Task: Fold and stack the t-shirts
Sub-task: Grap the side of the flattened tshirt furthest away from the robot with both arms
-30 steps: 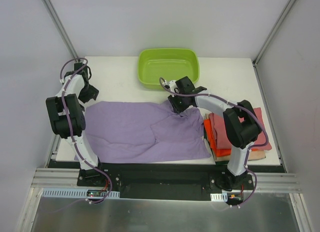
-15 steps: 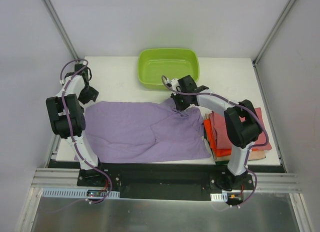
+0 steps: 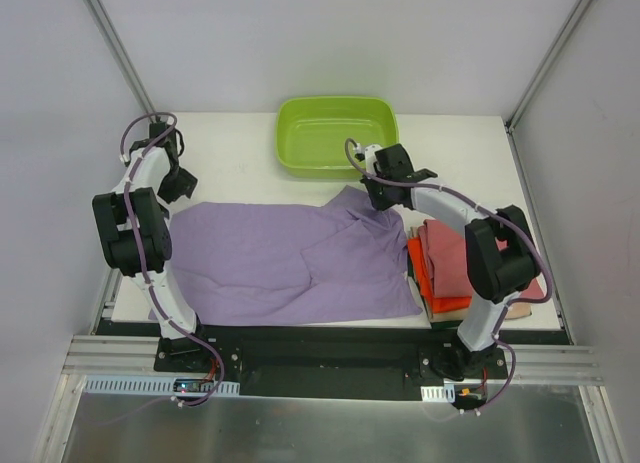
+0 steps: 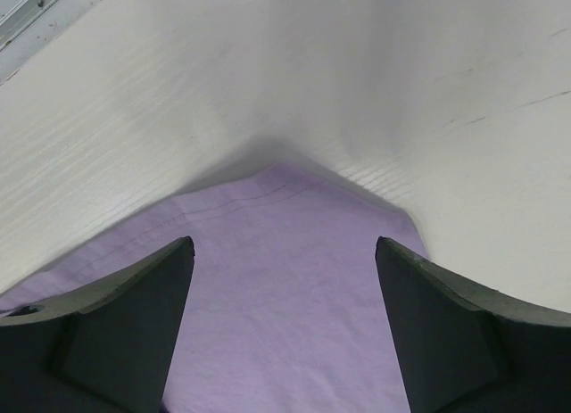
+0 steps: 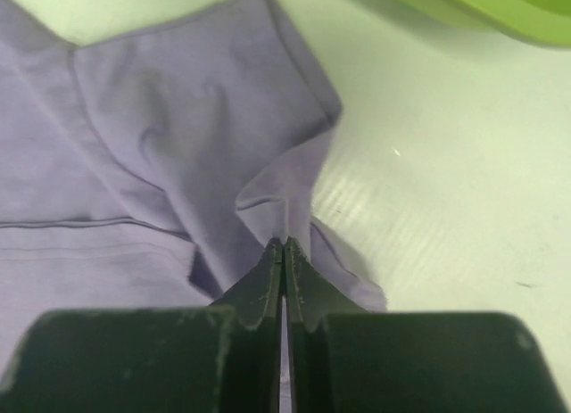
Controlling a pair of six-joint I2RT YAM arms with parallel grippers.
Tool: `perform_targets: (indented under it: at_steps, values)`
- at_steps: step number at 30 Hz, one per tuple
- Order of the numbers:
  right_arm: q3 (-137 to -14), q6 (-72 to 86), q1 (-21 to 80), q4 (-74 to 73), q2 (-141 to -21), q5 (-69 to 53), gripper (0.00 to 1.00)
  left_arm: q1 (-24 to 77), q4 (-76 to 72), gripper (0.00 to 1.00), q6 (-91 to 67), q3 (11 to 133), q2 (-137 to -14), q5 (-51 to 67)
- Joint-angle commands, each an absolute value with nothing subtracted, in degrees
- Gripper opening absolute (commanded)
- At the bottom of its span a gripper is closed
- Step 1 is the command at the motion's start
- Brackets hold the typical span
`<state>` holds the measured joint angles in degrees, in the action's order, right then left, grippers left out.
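A large lilac t-shirt (image 3: 290,258) lies spread across the table's near half. My right gripper (image 3: 372,198) is shut on a fold of its far right sleeve (image 5: 285,185) and holds that cloth pulled up toward the back right. My left gripper (image 3: 178,190) is open and hovers over the shirt's far left corner (image 4: 294,279), one finger on each side, nothing gripped. A stack of folded shirts, rose-red (image 3: 455,258) over orange (image 3: 420,268), sits at the right edge.
A lime-green tub (image 3: 336,133) stands at the back centre, just behind the right gripper; its rim shows in the right wrist view (image 5: 500,7). The white table (image 3: 240,148) ends close to the left gripper's left side.
My right gripper has moved back and to the right, dragging the lilac sleeve with it toward the tub. The left arm has barely moved.
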<state>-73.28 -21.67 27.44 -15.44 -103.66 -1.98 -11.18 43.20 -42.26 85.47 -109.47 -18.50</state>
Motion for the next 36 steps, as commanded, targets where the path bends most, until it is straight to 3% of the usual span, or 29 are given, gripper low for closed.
perform_targets:
  at_steps: [1, 18, 26, 36]
  values:
    - [-70.9, -21.0, 25.8, -13.2, -99.1, 3.8, 0.01, -10.3, 44.2, 0.81, -44.3, 88.5, -109.3, -19.6]
    - [-68.0, -21.7, 25.1, -10.9, -96.0, 2.9, 0.01, -6.9, 53.8, 0.69, -53.9, 108.4, -127.2, -35.9]
    - [-67.9, -21.6, 25.0, -10.6, -96.0, 0.6, 0.01, -8.4, 56.5, 0.68, -49.6, 115.0, -133.2, -31.3]
    - [-67.7, -21.9, 25.0, -10.6, -95.6, -1.7, 0.0, -8.8, 61.1, 0.66, -44.6, 115.0, -136.0, -27.8]
